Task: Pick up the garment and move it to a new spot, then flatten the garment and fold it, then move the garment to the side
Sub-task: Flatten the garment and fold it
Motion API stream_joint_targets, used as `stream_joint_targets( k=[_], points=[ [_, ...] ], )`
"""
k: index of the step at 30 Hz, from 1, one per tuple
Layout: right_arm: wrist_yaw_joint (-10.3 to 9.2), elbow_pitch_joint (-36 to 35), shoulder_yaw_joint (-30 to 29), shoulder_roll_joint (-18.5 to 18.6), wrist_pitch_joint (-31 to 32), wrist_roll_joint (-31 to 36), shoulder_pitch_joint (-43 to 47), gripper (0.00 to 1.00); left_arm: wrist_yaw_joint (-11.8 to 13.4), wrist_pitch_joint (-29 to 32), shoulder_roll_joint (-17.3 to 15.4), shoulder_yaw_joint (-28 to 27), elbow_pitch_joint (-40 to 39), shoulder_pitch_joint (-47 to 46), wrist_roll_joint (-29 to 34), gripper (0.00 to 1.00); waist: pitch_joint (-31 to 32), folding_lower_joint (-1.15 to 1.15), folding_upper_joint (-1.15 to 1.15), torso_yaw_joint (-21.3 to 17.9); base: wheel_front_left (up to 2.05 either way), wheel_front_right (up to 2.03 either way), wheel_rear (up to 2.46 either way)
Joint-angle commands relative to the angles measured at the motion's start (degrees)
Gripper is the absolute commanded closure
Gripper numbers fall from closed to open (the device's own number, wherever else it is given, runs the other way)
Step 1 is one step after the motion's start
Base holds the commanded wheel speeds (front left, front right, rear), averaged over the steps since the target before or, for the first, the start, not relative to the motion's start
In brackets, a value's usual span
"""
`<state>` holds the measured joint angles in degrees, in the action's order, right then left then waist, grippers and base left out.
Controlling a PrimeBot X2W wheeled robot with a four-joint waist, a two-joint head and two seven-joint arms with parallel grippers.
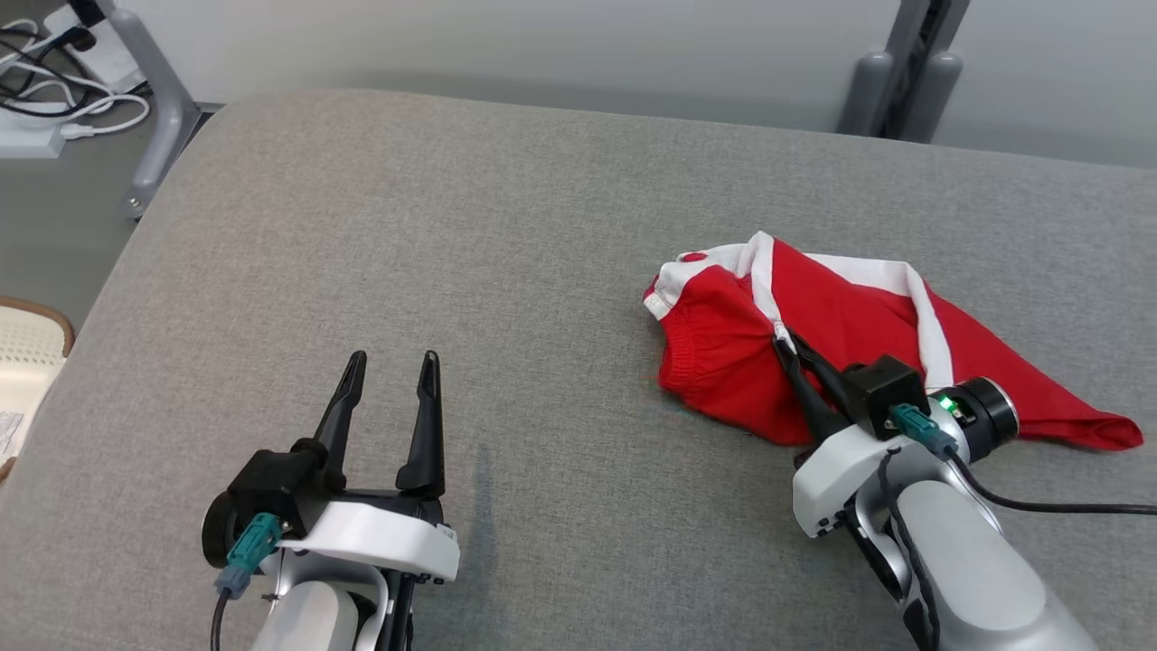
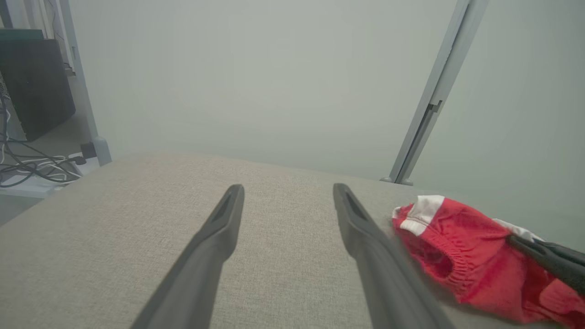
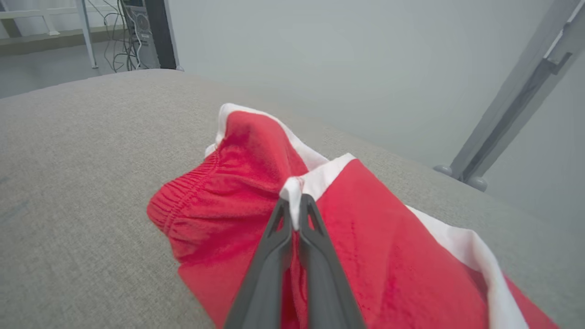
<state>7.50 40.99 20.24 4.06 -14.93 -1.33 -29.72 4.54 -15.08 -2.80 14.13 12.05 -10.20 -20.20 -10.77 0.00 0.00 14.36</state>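
Pinching one garment (image 1: 850, 312), right gripper (image 1: 783, 340) (left gripper (image 1: 395, 362) gaping).

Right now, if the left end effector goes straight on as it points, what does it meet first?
Likely nothing soon: the left end effector points along the bare grey cushion; the red garment lies off to its right. Past the far edge stands a pale wall, depth unclear.

The light is soft and even; my left gripper (image 1: 395, 357) casts only a faint shadow on the bench (image 1: 542, 226). My wrist views look hazy and washed out, my fingers (image 2: 217, 237) blurred near the bottom edge.
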Motion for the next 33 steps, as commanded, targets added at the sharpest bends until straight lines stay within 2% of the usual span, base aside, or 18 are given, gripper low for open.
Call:
stream_joint_targets(
  k=[1, 7, 11, 14, 18, 19, 20, 21, 26, 33],
  points=[
    [-0.01, -0.9, -0.3, 0.2, -0.4, -1.4, 1.1, 1.00, -0.3, -0.1, -0.2, -0.6, 0.1, 0.5, 0.6, 0.00, 1.3, 0.00, 0.00, -1.6, 0.00, 0.00, 0.00],
    [-0.01, -4.7, -1.6, 1.7, -0.3, -3.9, 3.6, 1.00, -0.6, -0.1, -0.2, -2.0, 0.0, 1.7, 1.4, 0.00, 2.7, 0.00, 0.00, -5.0, 0.00, 0.00, 0.00],
    [-0.01, -6.8, -4.9, 2.4, 0.2, -4.3, 5.6, 1.00, -0.8, -0.1, -0.2, -2.3, -0.1, 2.1, 1.8, 0.00, 3.0, 0.00, 0.00, -6.5, 0.00, 0.00, 0.00],
    [-0.01, -8.7, -7.9, 2.3, 1.5, -5.2, 8.2, 1.00, -0.9, -0.1, -0.2, -2.6, -0.2, 2.5, 2.0, 0.00, 3.2, 0.00, 0.00, -8.0, 0.00, 0.00, 0.00],
    [-0.01, -9.4, -8.4, 2.7, 4.4, -6.6, 11.6, 1.00, -1.2, -0.1, -0.2, -2.7, 0.0, 2.3, 2.1, 0.00, 3.2, 0.00, 0.00, -9.7, 0.00, 0.00, 0.00],
    [-0.01, -9.2, -7.6, 2.8, 5.3, -6.9, 12.3, 0.95, -1.3, -0.1, -0.2, -2.7, 0.1, 2.2, 2.1, 0.00, 3.3, 0.00, 0.00, -10.0, 0.00, 0.00, 0.00],
    [-0.01, -9.0, -7.2, 3.0, 5.9, -7.3, 12.7, 0.63, -1.3, -0.1, -0.2, -2.7, 0.2, 2.1, 2.1, 0.00, 3.2, 0.00, 0.00, -10.3, 0.00, 0.00, 0.00],
    [-0.01, -8.8, -7.2, 3.3, 6.3, -7.6, 13.0, 0.00, -1.3, -0.1, -0.2, -2.6, 0.2, 1.9, 2.1, 0.00, 3.2, 0.00, 0.00, -10.5, 0.00, 0.00, 0.00],
    [-0.01, -9.5, -6.8, 3.2, 5.8, -8.6, 13.4, 0.00, -1.4, -0.1, -0.2, -2.6, 0.4, 1.5, 2.3, 0.00, 3.1, 0.00, 0.00, -11.3, 0.00, 0.00, 0.00],
    [-0.01, -14.9, -10.9, 3.6, 2.1, -7.6, 13.0, 0.00, -1.8, -0.1, -0.2, -3.0, 0.7, 2.2, 2.8, 0.00, 3.0, 0.00, 0.00, -12.1, 0.00, 0.00, 0.00]
  ],
)
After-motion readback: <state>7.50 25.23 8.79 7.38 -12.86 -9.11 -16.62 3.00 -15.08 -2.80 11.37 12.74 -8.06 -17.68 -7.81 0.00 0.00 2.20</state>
